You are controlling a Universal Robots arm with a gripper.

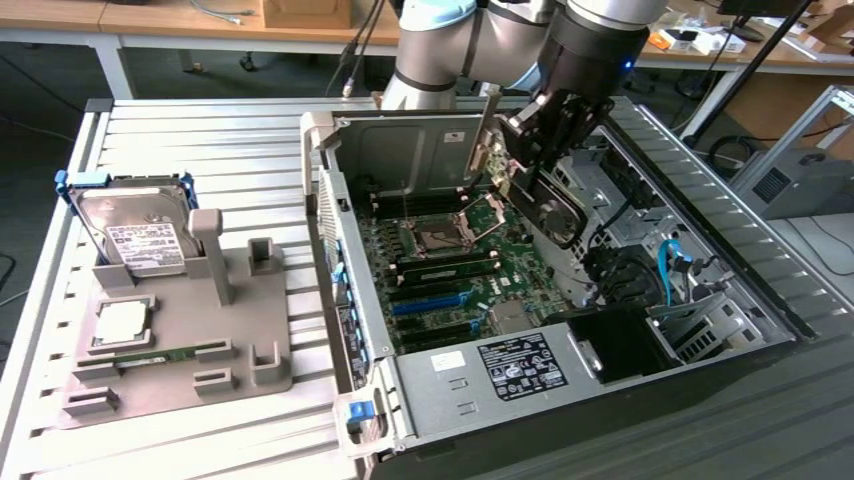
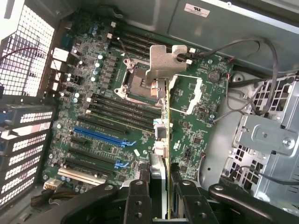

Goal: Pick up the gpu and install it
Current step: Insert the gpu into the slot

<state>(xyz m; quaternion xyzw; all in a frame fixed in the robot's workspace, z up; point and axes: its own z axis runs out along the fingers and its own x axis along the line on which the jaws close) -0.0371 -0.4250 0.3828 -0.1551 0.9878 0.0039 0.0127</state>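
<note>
1. A white slatted table (image 1: 200, 130) carries the whole set-up. An open computer case (image 1: 328, 230) lies on its side on this table. We use the case as the reference for every position below.

2. The robot arm (image 1: 447, 40) reaches down into the case from beyond its far end.

3. A grey fixture tray (image 1: 260, 335) sits just beside the case, on the exterior view's left. A silver hard drive (image 1: 134, 235) with a white label leans in the tray, at the corner away from the case.

4. The motherboard (image 1: 447, 270) covers the floor of the case. In the wrist view we see it (image 2: 84, 93) next to the perforated case wall (image 2: 23, 60).

5. The gpu (image 1: 495, 150) is inside the case, near its far end. It is held upright above the motherboard and rests in no slot. In the wrist view the gpu (image 2: 167, 116) appears edge-on. Its silver bracket (image 2: 166, 63) is at the end away from the fingers.

6. The gripper (image 1: 523, 150) hangs inside the case over the motherboard. In the wrist view the gripper (image 2: 163, 189) has its two black fingers (image 2: 139, 196) pinching the gpu, one on each face.

7. The CPU socket (image 2: 135, 79) lies at mid-floor of the case, just beside the line of the card.

8. The blue slots (image 2: 100, 136) lie nearer the case's near end and are apart from the gpu.
</note>
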